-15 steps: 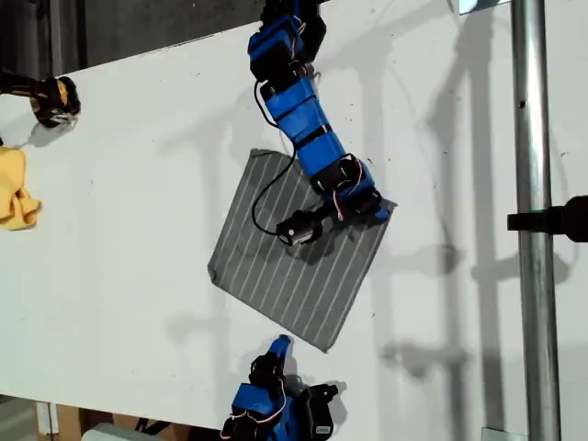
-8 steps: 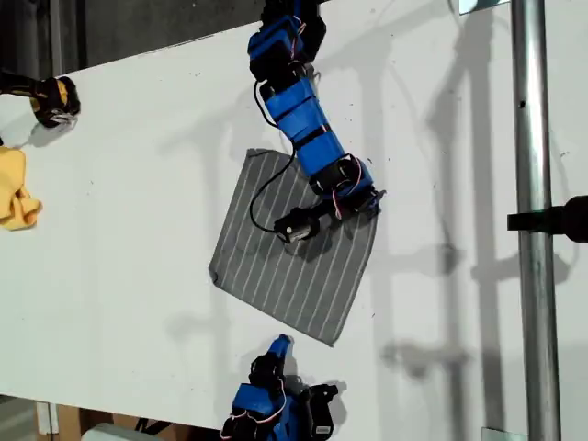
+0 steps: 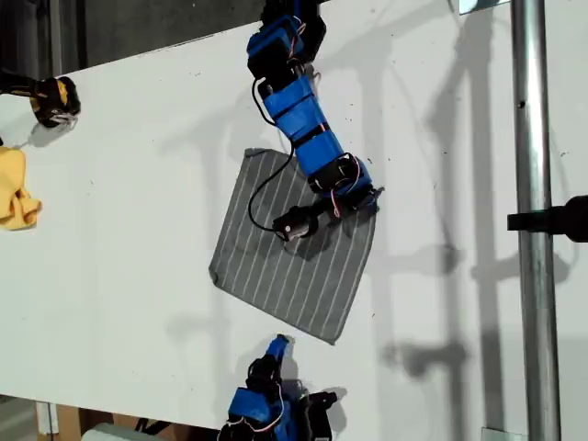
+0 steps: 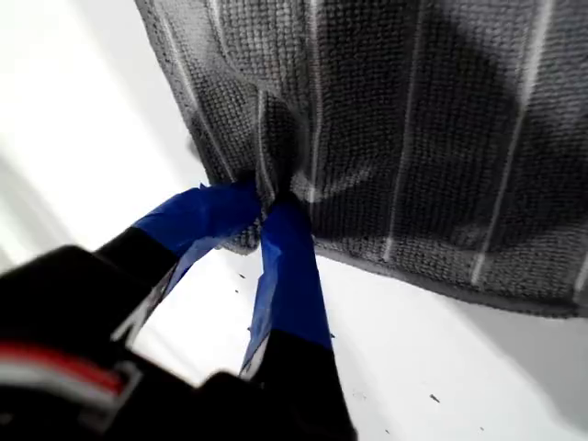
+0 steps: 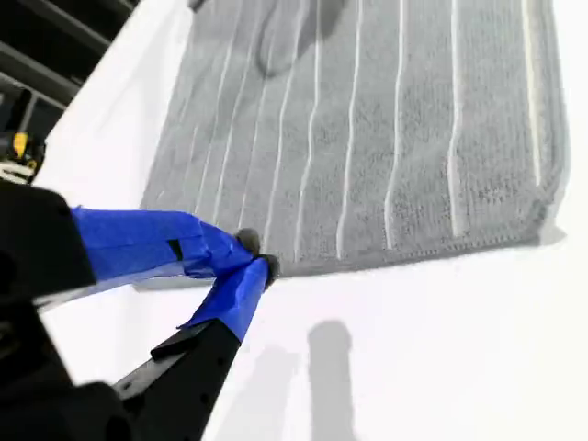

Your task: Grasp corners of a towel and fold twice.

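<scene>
The grey striped towel (image 3: 285,248) lies flat on the white table (image 3: 119,276), turned like a diamond. My first gripper (image 3: 372,197) is shut on the corner toward the exterior view's right; the first wrist view shows its blue fingers (image 4: 285,266) pinching bunched fabric of the towel (image 4: 413,119). My second gripper (image 3: 280,344) sits near the table's front edge, just short of the towel's lower edge, and is shut with nothing in it (image 5: 255,262). The towel (image 5: 367,138) spreads out ahead of it. The lowest corner (image 3: 329,341) lies free.
A small yellow cloth (image 3: 16,188) and a black-and-yellow object (image 3: 50,99) sit at the exterior view's far left. A metal pole (image 3: 537,276) with a black clamp (image 3: 556,220) runs down the exterior view's right.
My first gripper has dragged the pinched corner toward the exterior view's left, narrowing the towel on that side. My second arm has shifted slightly back toward the front edge.
</scene>
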Robot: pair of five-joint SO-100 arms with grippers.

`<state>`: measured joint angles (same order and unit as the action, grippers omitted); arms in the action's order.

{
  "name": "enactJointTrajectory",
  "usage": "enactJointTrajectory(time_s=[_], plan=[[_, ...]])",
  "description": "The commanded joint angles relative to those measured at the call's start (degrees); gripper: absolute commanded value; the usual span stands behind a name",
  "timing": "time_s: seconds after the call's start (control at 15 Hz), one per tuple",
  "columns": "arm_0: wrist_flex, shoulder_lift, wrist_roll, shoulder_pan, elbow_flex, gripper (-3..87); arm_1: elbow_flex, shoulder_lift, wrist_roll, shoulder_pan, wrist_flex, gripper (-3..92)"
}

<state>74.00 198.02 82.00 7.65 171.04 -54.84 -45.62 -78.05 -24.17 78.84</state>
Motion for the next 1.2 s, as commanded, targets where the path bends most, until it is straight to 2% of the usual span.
enactJointTrajectory(time_s=[0.0,0.2,0.33,0.53,0.73,0.93,1.07,1.13], plan=[[0.09,-9.76,-0.35,-1.41,-11.51,-2.3,0.53,-2.72,0.53,1.41,-0.79,-0.1],[-2.99,-33.75,-4.57,-5.54,-27.95,-2.3,0.53,-2.72,0.79,1.85,-1.05,-0.1],[-1.67,-46.76,-9.49,-8.00,-38.14,-2.3,0.53,-2.90,0.88,2.11,-1.32,-0.1],[6.33,-63.28,-19.60,-10.55,-53.79,-2.3,0.09,-3.25,0.88,2.29,-2.20,-0.1],[9.49,-69.26,-28.56,-13.18,-62.67,-2.3,-0.18,-3.78,0.88,2.37,-2.29,-0.1],[14.59,-75.15,-32.96,-16.70,-70.31,-2.3,-0.53,-3.96,0.88,2.46,-2.72,-0.1],[15.91,-78.05,-33.05,-17.49,-72.25,-2.1,-0.70,-3.96,1.05,2.72,-3.16,-0.1],[16.87,-78.84,-32.34,-17.23,-72.86,0.9,-0.70,-3.96,1.14,2.72,-3.25,-0.1]])
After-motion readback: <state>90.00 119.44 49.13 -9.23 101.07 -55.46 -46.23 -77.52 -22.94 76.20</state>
